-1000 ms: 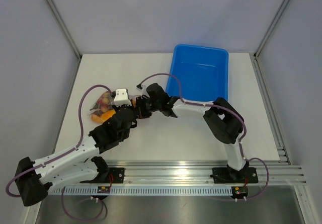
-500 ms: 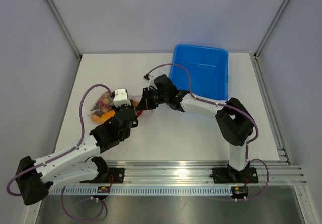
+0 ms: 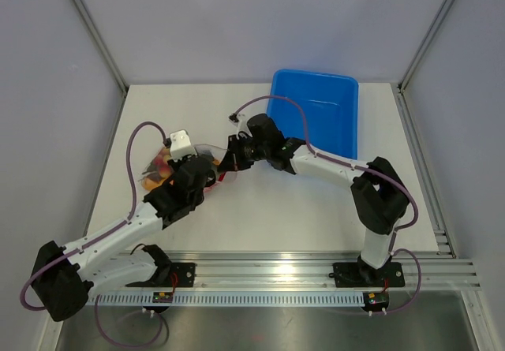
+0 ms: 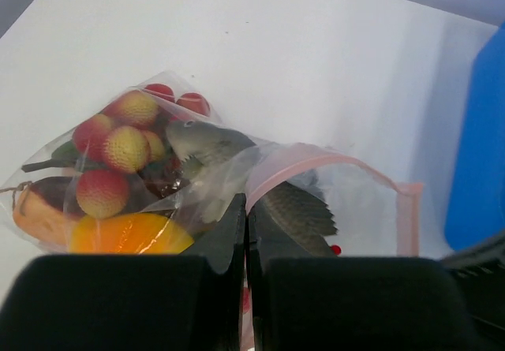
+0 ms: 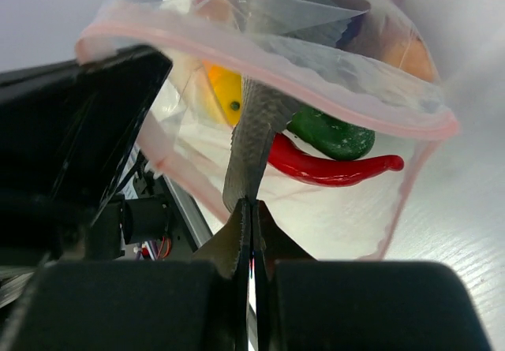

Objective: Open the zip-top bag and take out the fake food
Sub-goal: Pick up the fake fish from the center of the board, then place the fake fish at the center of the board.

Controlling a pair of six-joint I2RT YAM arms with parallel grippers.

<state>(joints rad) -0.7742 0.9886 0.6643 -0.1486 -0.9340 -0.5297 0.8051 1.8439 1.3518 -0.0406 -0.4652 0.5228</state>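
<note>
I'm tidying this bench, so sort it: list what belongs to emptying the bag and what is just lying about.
Belongs to the job:
- bag, mouth open, pinched by the left gripper
- toy food inside it, including fish, red pepper, cucumber

Just lying about:
- blue tub, on the table

No text, label, brand, number or sign can be read in any of the three views.
</note>
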